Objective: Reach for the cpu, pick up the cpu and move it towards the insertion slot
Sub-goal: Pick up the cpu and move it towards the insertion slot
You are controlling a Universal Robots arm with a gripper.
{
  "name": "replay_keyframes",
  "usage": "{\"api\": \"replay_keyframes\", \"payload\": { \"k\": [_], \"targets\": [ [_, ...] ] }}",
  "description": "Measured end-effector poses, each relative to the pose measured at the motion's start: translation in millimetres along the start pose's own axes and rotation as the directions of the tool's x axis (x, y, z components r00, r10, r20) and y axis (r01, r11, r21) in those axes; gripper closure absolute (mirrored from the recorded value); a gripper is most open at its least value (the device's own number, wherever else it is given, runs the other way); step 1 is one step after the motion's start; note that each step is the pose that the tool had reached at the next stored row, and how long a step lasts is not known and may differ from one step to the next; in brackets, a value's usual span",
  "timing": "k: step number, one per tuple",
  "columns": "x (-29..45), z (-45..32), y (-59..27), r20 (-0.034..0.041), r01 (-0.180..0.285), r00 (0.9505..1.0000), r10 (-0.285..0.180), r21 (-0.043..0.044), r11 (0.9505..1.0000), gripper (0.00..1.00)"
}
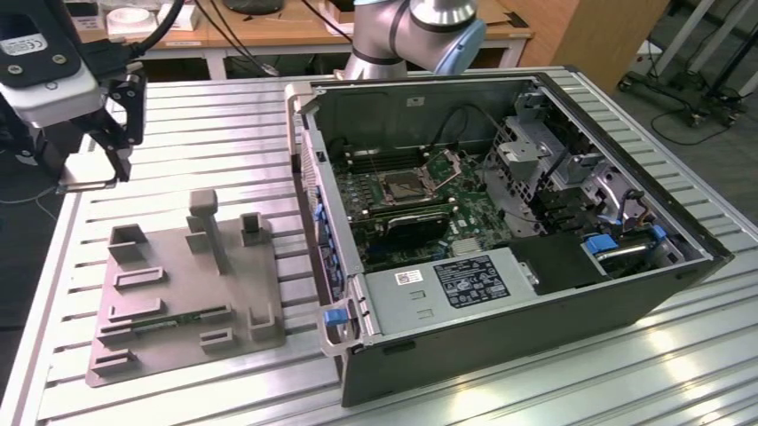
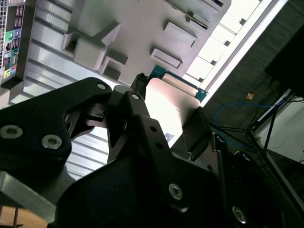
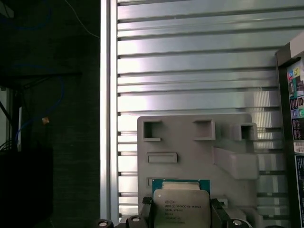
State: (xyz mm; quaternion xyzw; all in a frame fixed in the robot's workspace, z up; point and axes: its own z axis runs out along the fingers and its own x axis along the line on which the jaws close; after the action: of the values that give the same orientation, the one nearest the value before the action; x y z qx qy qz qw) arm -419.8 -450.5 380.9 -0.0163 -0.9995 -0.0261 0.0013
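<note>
Overall: one arm [image 1: 414,31] works over a slatted metal counter [image 1: 213,124] that carries a grey plastic tray [image 1: 177,257] and an open computer case [image 1: 474,337]
Gripper: the gripper [image 1: 92,177] hangs at the exterior view's upper left, near the counter's edge, and is clamped on the cpu [image 1: 85,185]
Grip: in both wrist views the dark fingers [image 3: 147,210] press on two opposite edges of the chip, one on each side
Cpu: held in the air, clear of the tray and the counter; in the first wrist view its silvery-grey top [image 3: 181,205] faces the camera, with a thin green rim showing above it; in the second wrist view its metal face [image 2: 166,102] catches the light between the fingers [image 2: 195,130]
Tray: flat on the counter, between the gripper and the case in the exterior view; a slim green memory stick [image 1: 177,318] lies in one of its recesses
Insertion slot: the insertion slot [image 1: 406,186] sits on the green board inside the case, its metal flap [image 1: 456,164] tipped up and its centre bare
Separation: cpu and insertion slot are well apart, with the tray and the case's side wall between them
</note>
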Motion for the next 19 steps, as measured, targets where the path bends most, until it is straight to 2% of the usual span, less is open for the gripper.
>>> {"api": "replay_keyframes", "payload": {
  "k": [8,19],
  "targets": [
    [-7.4,0.1,0.2,0.0000,0.000,1.0000,0.000,0.0000,1.0000,0.45],
    [-11.0,0.2,0.4,0.0001,0.000,1.0000,0.000,0.0000,1.0000,0.45]
  ]
}}
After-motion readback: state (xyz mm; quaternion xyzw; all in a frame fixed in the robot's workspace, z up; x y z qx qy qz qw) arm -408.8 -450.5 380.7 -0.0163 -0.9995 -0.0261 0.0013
